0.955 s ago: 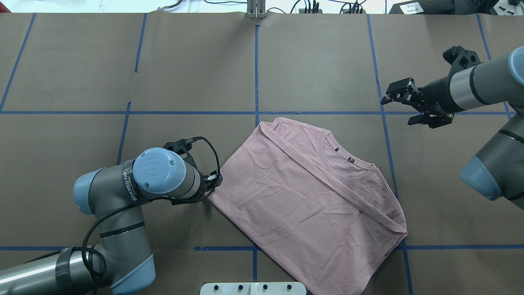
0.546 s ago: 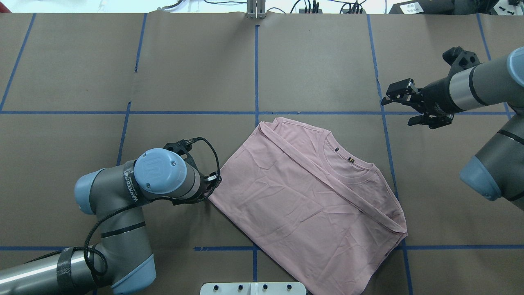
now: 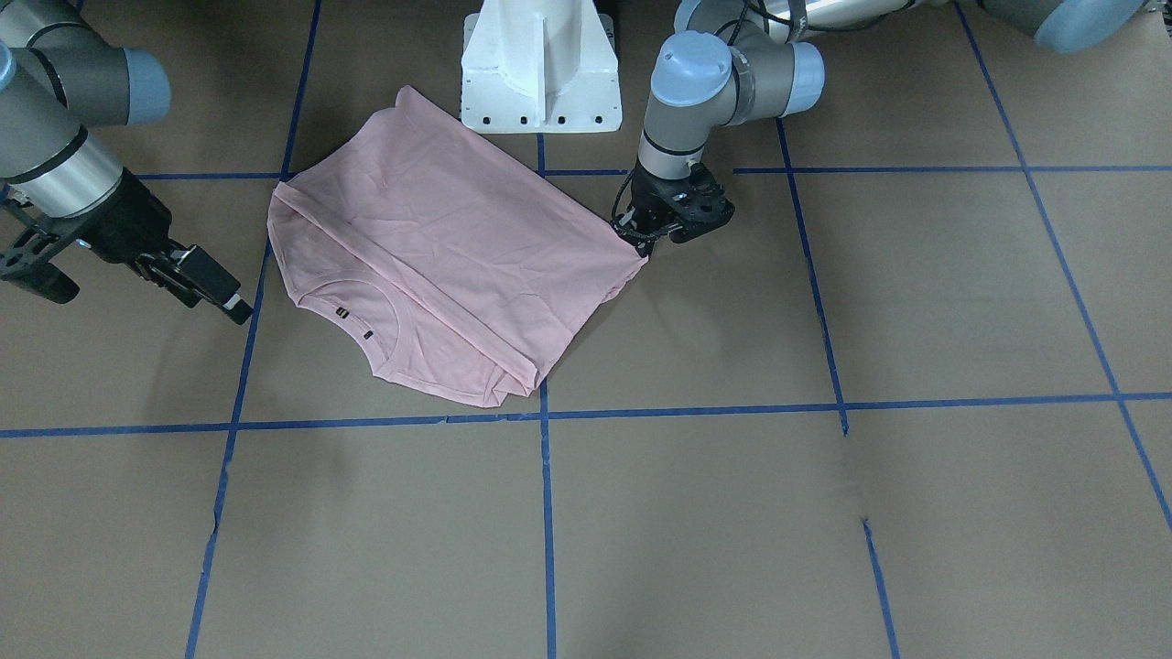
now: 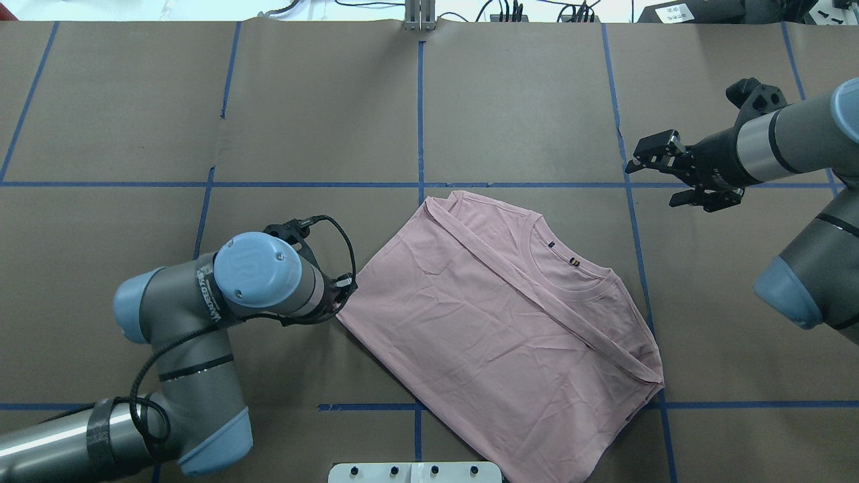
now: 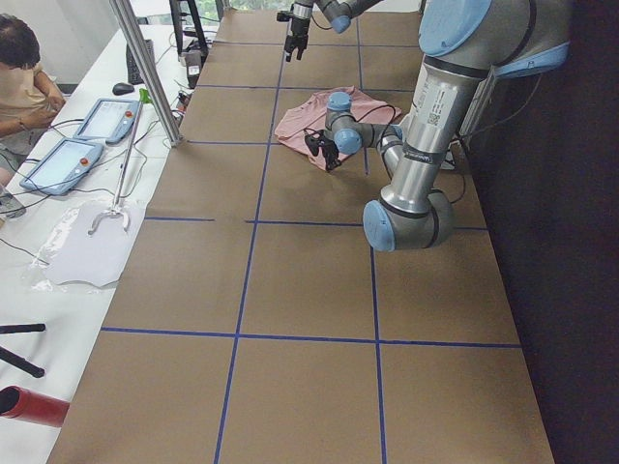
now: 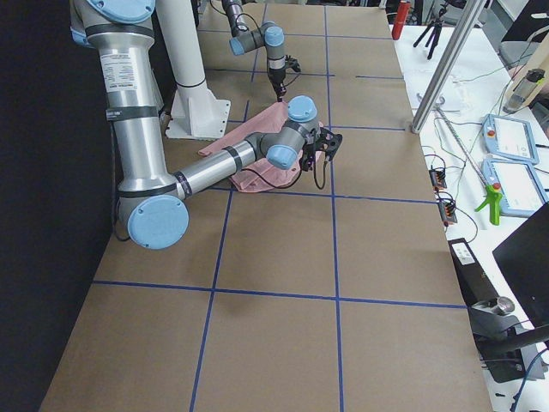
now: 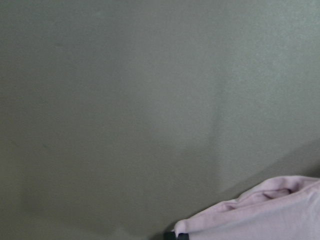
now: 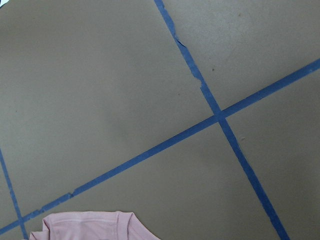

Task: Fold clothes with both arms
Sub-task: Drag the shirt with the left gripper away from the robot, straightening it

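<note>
Jaws of my left arm (image 4: 258, 282) pinch a pink T-shirt (image 4: 496, 322) corner; my right arm (image 4: 758, 144), jaws spread, should grasp next, I judge.

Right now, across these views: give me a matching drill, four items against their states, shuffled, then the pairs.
Items:
1. left claw
2. right claw
3. T-shirt
4. white pedestal base

States:
A. open, over bare table, clear of the shirt
B. lying on the table, collar up, sides folded in
C. closed on a corner of the shirt
D. at the robot's edge of the table, next to the shirt's hem

Pairs: 1-C, 2-A, 3-B, 4-D
</note>
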### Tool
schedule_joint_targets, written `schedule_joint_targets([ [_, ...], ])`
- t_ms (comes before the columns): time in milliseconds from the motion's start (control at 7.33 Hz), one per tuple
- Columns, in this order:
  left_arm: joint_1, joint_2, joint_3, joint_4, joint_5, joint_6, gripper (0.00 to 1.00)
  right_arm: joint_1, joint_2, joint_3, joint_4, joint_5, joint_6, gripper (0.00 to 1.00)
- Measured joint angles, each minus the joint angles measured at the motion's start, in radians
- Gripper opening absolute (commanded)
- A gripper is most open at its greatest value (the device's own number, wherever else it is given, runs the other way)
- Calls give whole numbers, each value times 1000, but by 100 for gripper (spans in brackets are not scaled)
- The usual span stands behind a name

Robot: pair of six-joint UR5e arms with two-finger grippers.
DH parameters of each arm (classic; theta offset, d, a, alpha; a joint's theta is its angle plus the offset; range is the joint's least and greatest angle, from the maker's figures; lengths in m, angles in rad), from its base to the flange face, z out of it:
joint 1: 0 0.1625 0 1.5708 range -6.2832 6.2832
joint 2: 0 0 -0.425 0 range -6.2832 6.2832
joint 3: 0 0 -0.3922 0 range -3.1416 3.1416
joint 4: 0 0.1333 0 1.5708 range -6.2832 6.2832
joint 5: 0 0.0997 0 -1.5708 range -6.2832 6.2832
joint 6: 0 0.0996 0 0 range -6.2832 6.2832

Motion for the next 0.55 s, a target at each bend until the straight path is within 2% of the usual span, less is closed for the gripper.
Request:
schedule_joint_targets([
  [273, -119, -23, 30, -11, 25, 154, 0, 0, 0, 3, 0, 1, 0, 100],
  [409, -179, -75, 122, -77, 42, 197, 0, 1, -1, 5, 0, 1, 1, 100],
  [546, -228, -154, 268, -177, 49, 214, 0, 1, -4, 7, 0, 2, 2, 100],
])
